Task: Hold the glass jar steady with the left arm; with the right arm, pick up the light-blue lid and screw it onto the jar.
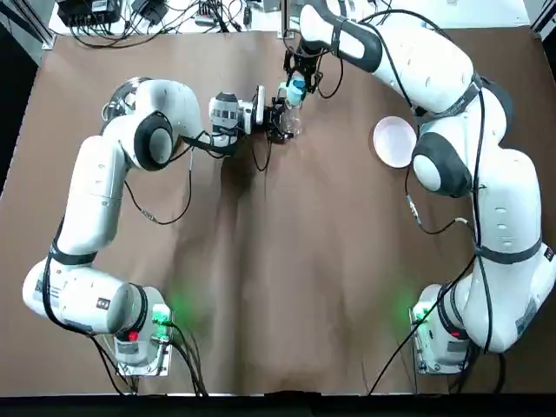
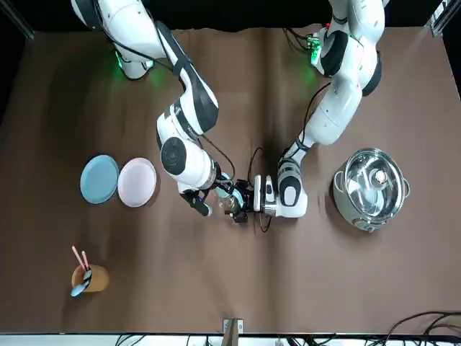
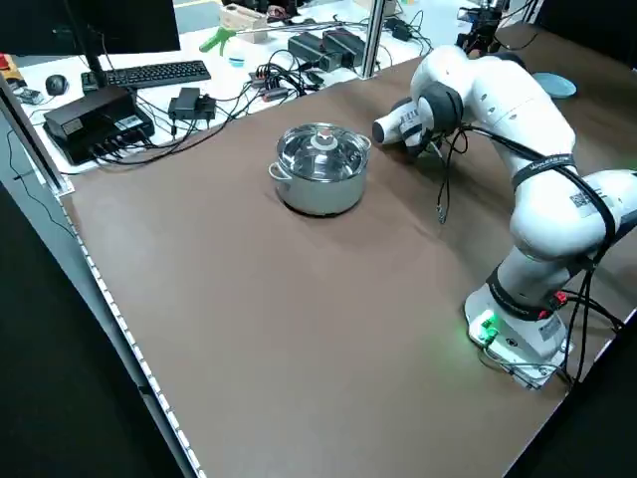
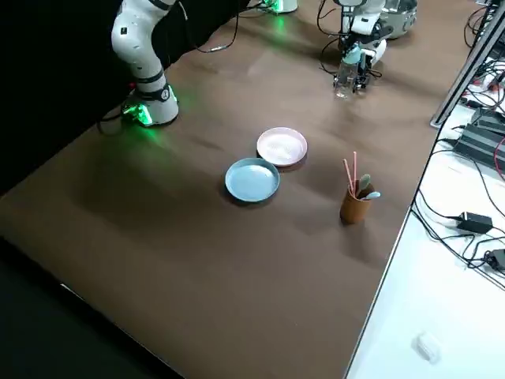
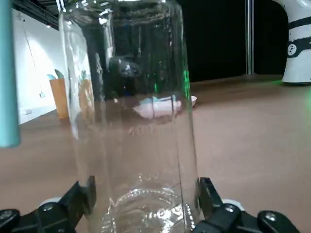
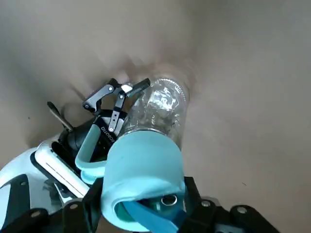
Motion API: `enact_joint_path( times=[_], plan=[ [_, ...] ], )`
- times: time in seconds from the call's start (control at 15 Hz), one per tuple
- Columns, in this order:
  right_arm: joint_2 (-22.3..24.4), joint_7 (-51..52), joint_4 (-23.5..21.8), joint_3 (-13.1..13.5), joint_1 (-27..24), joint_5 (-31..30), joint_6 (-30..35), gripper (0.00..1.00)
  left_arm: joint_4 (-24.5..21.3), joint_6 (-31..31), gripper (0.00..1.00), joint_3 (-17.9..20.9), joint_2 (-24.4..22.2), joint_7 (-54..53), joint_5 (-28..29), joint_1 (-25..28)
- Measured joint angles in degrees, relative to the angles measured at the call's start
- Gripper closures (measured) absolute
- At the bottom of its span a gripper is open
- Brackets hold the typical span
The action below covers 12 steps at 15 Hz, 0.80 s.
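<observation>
1. Clock directions are read on the overhead view, with 12 o'clock away from the arm bases.
2. A tall clear glass jar point(image 5: 129, 111) stands upright on the brown worktop point(image 1: 261, 287), toward 12 o'clock from its centre. The worktop shows through the jar's walls.
3. The left tool point(image 5: 143, 194) reaches in level from the jar's 9 o'clock. Its fingers point(image 5: 82, 194) press on opposite sides of the jar's base, pinching it.
4. The right tool point(image 6: 143, 204) hangs above the jar and pinches the light-blue lid with a loop strap point(image 6: 141, 170). The lid is just over the jar's mouth; whether they touch cannot be told.
5. A steel pot point(image 3: 318, 194) at 10 o'clock is closed by a knobbed glass lid point(image 3: 323, 144), through which it looks empty.
6. A brown cup point(image 4: 353, 209) toward 1 o'clock holds two pink sticks point(image 4: 349, 174) and a pale-blue-tipped utensil point(image 4: 371, 194).
7. A pink round plate point(image 4: 282, 146) and a light-blue round plate point(image 4: 252, 180) lie side by side at 2 o'clock.
</observation>
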<state>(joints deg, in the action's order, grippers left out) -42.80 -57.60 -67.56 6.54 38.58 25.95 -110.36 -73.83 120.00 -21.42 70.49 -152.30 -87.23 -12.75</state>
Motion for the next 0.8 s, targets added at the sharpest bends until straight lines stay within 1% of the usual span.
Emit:
enact_joint_path(
  times=[0.8],
  plan=[
    [-0.5,0.0,-0.5,-0.1,0.6,0.0,-1.0,0.31,0.0,0.0,0.05,0.0,0.0,0.0,0.0,0.0]
  ],
)
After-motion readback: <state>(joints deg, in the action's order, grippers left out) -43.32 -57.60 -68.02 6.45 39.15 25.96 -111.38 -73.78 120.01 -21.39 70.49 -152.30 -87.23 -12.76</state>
